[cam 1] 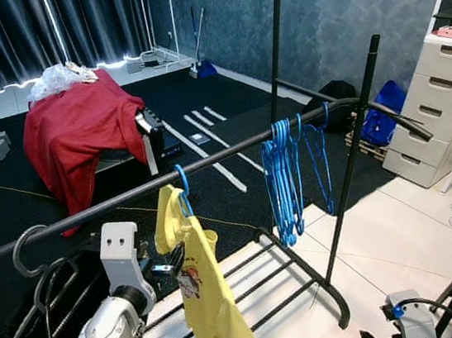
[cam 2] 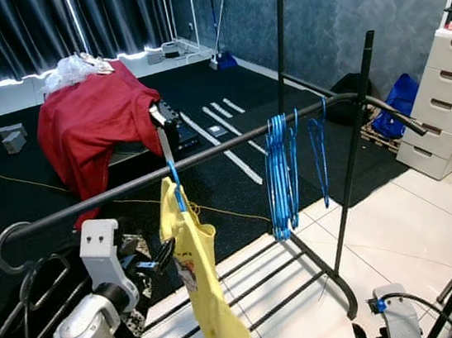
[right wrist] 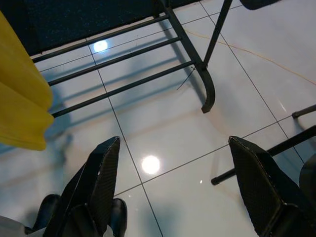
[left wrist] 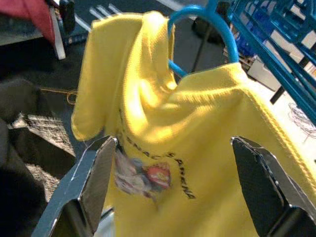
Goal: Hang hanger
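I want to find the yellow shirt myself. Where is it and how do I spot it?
Find the black rail across the room. The yellow shirt hangs from it on a blue hanger, left of the empty blue hangers. It is the only hanger with clothes.

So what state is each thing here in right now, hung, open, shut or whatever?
Yellow shirt: on a blue hanger, hooked on the rail.
Spare blue hangers: hanging bunched, bare.
Left hand: open, facing the shirt.
Right hand: open, holding nothing, over the floor.
Drawers: shut.
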`<state>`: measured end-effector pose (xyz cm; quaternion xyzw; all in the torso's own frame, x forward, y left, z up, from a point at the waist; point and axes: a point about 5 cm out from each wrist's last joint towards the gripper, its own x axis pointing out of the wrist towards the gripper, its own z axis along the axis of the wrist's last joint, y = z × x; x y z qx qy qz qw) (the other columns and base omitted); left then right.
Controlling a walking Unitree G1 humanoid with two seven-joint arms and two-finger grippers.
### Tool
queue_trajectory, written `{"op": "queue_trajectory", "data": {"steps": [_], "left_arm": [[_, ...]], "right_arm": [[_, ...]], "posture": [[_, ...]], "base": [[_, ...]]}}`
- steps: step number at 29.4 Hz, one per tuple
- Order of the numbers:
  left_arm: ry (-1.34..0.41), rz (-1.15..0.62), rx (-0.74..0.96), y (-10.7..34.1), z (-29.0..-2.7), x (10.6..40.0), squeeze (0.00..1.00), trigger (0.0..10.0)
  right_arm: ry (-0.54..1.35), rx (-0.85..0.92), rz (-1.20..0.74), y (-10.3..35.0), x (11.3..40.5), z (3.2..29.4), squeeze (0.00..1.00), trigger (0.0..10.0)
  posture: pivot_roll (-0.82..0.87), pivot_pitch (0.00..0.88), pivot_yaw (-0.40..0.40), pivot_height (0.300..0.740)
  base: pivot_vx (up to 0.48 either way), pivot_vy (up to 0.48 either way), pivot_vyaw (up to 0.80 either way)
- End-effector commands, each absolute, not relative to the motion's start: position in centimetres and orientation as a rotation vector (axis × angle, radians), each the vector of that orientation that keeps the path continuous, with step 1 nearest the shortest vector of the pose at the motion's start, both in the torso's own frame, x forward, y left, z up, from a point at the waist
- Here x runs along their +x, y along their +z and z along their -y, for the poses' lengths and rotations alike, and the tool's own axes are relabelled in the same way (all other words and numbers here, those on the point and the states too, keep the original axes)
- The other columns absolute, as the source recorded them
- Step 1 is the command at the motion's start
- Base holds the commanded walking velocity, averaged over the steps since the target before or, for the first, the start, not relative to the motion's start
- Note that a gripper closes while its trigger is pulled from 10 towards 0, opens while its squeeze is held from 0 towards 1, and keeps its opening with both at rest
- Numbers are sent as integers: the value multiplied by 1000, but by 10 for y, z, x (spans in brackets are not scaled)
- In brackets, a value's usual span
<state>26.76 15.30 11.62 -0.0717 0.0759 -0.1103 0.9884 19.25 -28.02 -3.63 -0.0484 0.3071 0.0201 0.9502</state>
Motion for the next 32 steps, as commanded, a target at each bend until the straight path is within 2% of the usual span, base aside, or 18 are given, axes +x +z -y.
{"op": "queue_trajectory", "data": {"steps": [1,2,6,7,11,13,15,18,19,22,23,25,27,28,29,30,31,32], "left_arm": [[-230,-161,-146,121,-145,268,0,10000],[-239,-157,-183,130,-137,270,0,10000],[-239,-157,-183,130,-137,270,0,10000],[-271,-152,-251,141,-130,272,0,10000],[-339,-158,-306,151,-120,273,0,10000],[-339,-158,-306,151,-120,273,0,10000],[-300,-184,-238,143,-128,274,0,10000],[-300,-184,-238,143,-128,274,0,10000],[-256,-199,-175,141,-137,277,0,10000],[-256,-199,-175,141,-137,277,0,10000],[-200,-198,-118,142,-148,283,0,10000],[-200,-198,-118,142,-148,283,0,10000],[-51,-178,59,151,-181,299,0,10000],[-51,-178,59,151,-181,299,0,10000],[-4,-171,114,153,-192,303,0,10000],[-4,-171,114,153,-192,303,0,10000],[45,-186,182,151,-204,304,0,10000],[45,-186,182,151,-204,304,0,10000]], "right_arm": [[46,-117,-635,-36,191,282,0,10000],[47,-118,-635,-36,192,282,0,10000],[47,-118,-635,-36,192,282,0,10000],[47,-119,-636,-37,192,282,0,10000],[40,-124,-628,-36,193,282,0,10000],[40,-124,-628,-36,193,282,0,10000],[30,-54,-517,-19,213,283,0,10000],[30,-54,-517,-19,213,283,0,10000],[76,-4,-437,-4,232,279,0,10000],[76,-4,-437,-4,232,279,0,10000],[194,38,-349,17,257,266,0,10000],[194,38,-349,17,257,266,0,10000],[447,130,-196,60,307,223,0,10000],[447,130,-196,60,307,223,0,10000],[510,149,-160,73,319,208,0,10000],[510,149,-160,73,319,208,0,10000],[569,162,-126,84,329,193,0,10000],[569,162,-126,84,329,193,0,10000]], "posture": [[-79,0,-43,740],[-82,0,-41,740],[-82,0,-41,740],[-81,0,-41,740],[-82,0,-37,740],[-82,0,-37,740],[-88,0,-26,740],[-88,0,-26,740],[-82,0,-25,740],[-82,0,-25,740],[-77,0,-24,740],[-77,0,-24,740],[-9,0,-44,740],[-9,0,-44,740],[-5,0,-45,740],[-5,0,-45,740],[6,0,-48,740],[6,0,-48,740]], "base": [[0,0,0],[0,0,0],[0,0,0],[0,0,0],[0,0,0],[0,0,0],[0,0,0],[0,0,0],[0,0,0],[0,0,0],[0,0,0],[0,0,0],[0,0,0],[0,0,0],[0,0,0],[0,0,0],[0,0,0],[0,0,0]]}}
